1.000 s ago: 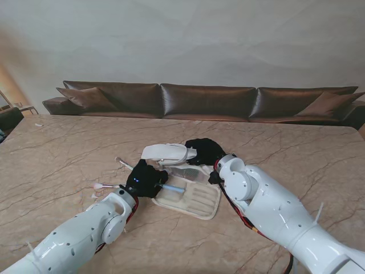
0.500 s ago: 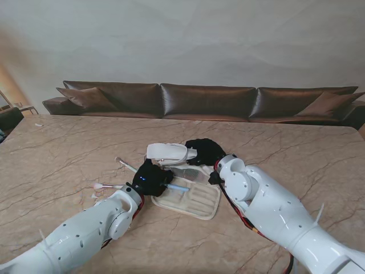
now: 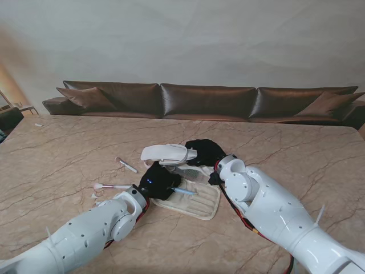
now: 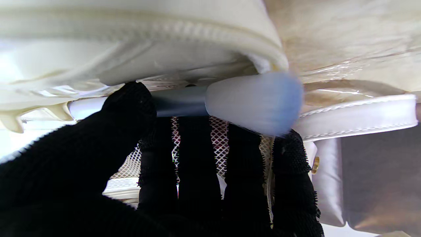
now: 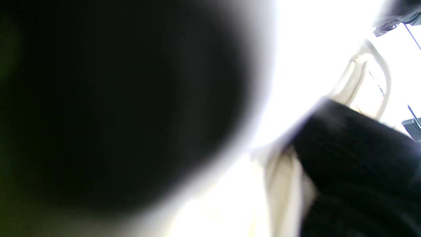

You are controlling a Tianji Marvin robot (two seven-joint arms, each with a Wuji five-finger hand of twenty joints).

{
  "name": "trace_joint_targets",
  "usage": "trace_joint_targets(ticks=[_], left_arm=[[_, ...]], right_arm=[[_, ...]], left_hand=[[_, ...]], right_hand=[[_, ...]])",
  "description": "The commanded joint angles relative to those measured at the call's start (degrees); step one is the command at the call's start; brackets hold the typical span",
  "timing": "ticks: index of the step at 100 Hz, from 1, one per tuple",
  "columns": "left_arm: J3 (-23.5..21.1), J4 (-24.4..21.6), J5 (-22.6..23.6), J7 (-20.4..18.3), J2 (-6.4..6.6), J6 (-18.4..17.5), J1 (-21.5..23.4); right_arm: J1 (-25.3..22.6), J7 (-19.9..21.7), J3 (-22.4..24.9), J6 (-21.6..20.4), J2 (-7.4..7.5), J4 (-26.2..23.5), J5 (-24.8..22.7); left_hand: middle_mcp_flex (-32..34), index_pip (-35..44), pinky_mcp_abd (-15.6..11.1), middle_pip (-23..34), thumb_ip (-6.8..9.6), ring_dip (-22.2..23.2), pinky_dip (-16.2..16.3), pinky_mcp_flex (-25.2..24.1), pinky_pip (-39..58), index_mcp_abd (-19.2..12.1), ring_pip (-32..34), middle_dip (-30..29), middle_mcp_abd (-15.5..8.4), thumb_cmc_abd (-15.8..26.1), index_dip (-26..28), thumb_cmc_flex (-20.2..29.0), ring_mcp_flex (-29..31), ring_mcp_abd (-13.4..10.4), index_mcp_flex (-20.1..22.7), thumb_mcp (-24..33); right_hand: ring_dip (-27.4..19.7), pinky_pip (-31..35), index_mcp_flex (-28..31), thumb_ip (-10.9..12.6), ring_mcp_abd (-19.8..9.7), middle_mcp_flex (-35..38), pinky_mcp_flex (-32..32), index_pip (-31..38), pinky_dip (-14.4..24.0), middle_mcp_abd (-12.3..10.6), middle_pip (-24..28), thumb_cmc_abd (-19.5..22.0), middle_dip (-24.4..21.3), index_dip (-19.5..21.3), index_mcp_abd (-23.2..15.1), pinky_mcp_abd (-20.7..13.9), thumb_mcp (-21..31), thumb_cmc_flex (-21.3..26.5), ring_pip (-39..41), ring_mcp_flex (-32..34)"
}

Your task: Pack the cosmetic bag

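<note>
- Nearest me, the left hand has pushed forward over the open bag within the last second, its fingers closed around a blue brush; the wrist view shows the thumb pinning the handle and the bristles just under the raised flap.
- The brush has travelled with it: its head now lies over the bag's cream lining, a little further right than a second ago. To my eye the insertion is under way, and release into a pocket is what remains of this step.
- Left of the bag, a pink-tipped brush and a small tube lie on the tabletop, unmoved and not yet packed.
- Beyond, the right hand keeps the white flap lifted, fingers gripping it; its wrist view is too blurred to add much.
- Farthest off, a brown sofa lines the wall.
</note>
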Motion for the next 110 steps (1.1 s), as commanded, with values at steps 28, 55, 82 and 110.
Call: trace_joint_targets(ticks=[28,55,82,110], left_arm=[[-1.98,-1.08,1.01,-0.19,-0.02,1.36,0.84],[-5.05,-3.10,4.69,-3.89,2.97,-1.19,2.08],[-2.52,-0.41,3.47,-1.53,2.05,-1.06,1.05],[-1.28,-0.05,2.68,-0.46,1.20,-0.84,0.26]], right_arm=[[-1.08,0.66,0.26,-0.33,-0.23,-1.41,-0.07],[-1.15,1.21,0.55,-0.17,0.07,-1.75,-0.50],[-1.20,1.34,0.26,-0.20,0.07,-1.96,-0.53],[-1.18,0.85,0.14,-0.12,-0.07,-2.03,-0.60]], left_hand=[[1.92,4.14,-3.06,0.74,2.49,1.04,1.11,-0.24,-0.19,-8.43,0.54,1.07,-1.60,1.70,2.59,3.25,1.04,-0.21,3.29,4.68],[1.67,4.08,-3.10,0.85,2.50,1.10,1.10,-0.49,-0.47,-8.80,0.33,1.29,-1.90,1.99,2.83,3.35,0.87,-0.40,3.09,4.36],[1.86,4.07,-3.14,0.93,2.49,1.20,1.20,-0.14,-0.38,-8.74,0.30,1.35,-1.79,1.72,2.94,3.29,1.20,-0.27,3.22,4.63],[1.79,4.03,-3.20,0.86,2.41,1.34,1.29,-0.32,-0.34,-8.73,0.30,1.31,-1.90,1.82,2.73,3.32,1.09,-0.26,3.23,4.62]], right_hand=[[0.14,2.79,2.90,0.38,-1.30,3.31,1.92,4.86,-0.44,-2.60,0.67,3.50,0.26,-0.53,-8.68,0.30,2.73,3.90,2.13,4.35],[0.14,2.82,2.78,0.40,-1.26,3.36,1.92,4.79,-0.44,-2.72,0.71,3.47,0.29,-0.59,-8.70,0.38,2.76,3.94,2.15,4.39],[0.16,3.01,3.00,0.40,-1.32,3.42,2.12,4.92,-0.39,-2.64,0.73,3.47,0.27,-0.52,-8.61,0.28,2.80,3.91,2.27,4.55],[0.15,3.09,3.05,0.39,-1.32,3.42,2.13,4.94,-0.38,-2.67,0.73,3.36,0.26,-0.55,-8.59,0.26,2.93,3.90,2.27,4.53]])
